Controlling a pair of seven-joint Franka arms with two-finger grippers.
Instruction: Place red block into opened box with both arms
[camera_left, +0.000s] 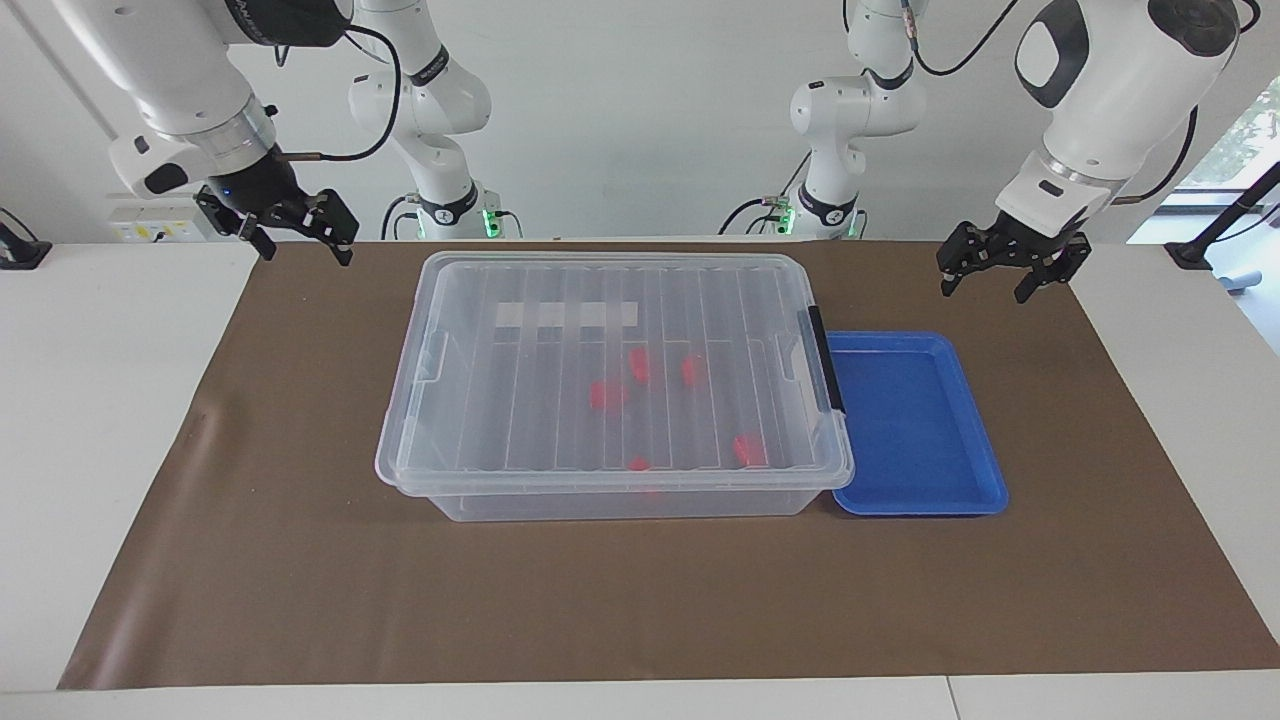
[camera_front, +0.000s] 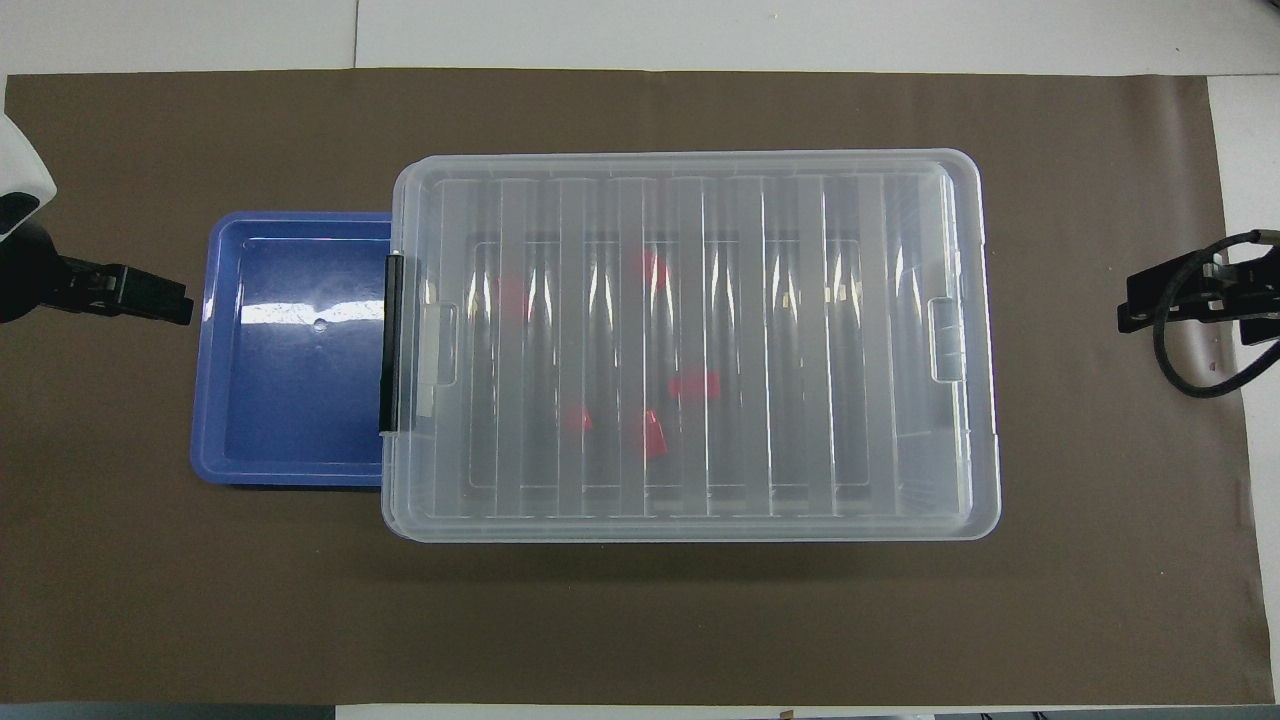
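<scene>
The clear box (camera_left: 480, 420) stands mid-table with its ribbed lid lying on it and its black latch (camera_left: 826, 372) toward the left arm's end. Several red blocks (camera_left: 606, 394) lie inside, seen through the lid; in the overhead view several red blocks show near the middle. My left gripper (camera_left: 985, 292) hangs open and empty over the mat beside the blue tray, and reaches in as the left gripper (camera_front: 160, 300) from the overhead view's edge. My right gripper (camera_left: 306, 255) hangs open and empty over the mat's edge at the right arm's end, and is seen from above as the right gripper (camera_front: 1150, 305).
A shallow blue tray (camera_left: 910, 420) with nothing in it sits against the box's latch end, its edge tucked under the box rim. A brown mat (camera_left: 300, 560) covers the table. Two further arms stand at the back wall.
</scene>
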